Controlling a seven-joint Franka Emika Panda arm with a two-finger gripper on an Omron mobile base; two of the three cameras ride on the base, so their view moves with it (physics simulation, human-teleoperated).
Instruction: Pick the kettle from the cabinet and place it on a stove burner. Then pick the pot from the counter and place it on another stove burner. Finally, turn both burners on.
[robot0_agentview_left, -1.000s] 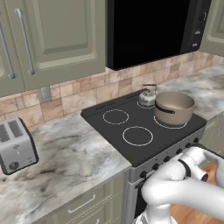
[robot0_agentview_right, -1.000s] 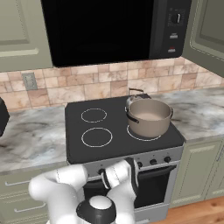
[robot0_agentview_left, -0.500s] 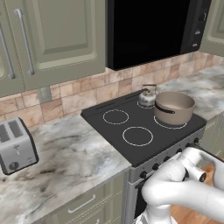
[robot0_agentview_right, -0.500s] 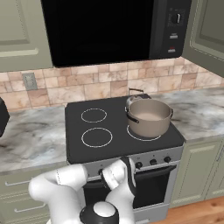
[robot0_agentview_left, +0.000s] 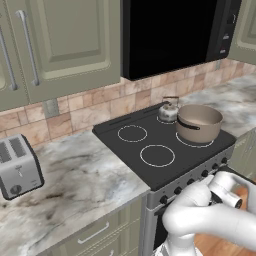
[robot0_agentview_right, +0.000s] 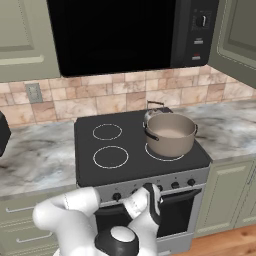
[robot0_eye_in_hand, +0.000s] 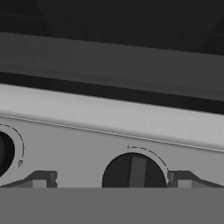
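Down at the stove's silver front panel, I have the gripper (robot0_eye_in_hand: 111, 179) spread wide, its two dark fingertips (robot0_eye_in_hand: 41, 178) standing either side of a round black knob (robot0_eye_in_hand: 134, 171) without touching it. That knob has a raised bar running nearly upright across its face and a thin dial marking arcing over it. A second black knob (robot0_eye_in_hand: 3, 151) sits at the left edge of the hand view, with its own dashed arc beside it.

From the base cameras I see the white arm bent low in front of the oven, the hand close against the row of knobs (robot0_agentview_right: 175, 185). Up on the black cooktop (robot0_agentview_right: 130, 160), the pot (robot0_agentview_right: 170, 133) rests on the front right burner, its beige interior facing up and a dark loop handle pointing toward the middle of the stove. Just behind it the kettle (robot0_agentview_left: 168, 111) sits on the back right burner, close beside the pot's rim. Both left burners (robot0_agentview_left: 157, 155) are bare white rings. On the marbled counter (robot0_agentview_left: 85, 185), well to the left, stands a silver toaster (robot0_agentview_left: 17, 166). Overhead, the cabinet (robot0_agentview_left: 65, 45) door is shut beside the black microwave (robot0_agentview_right: 125, 35)
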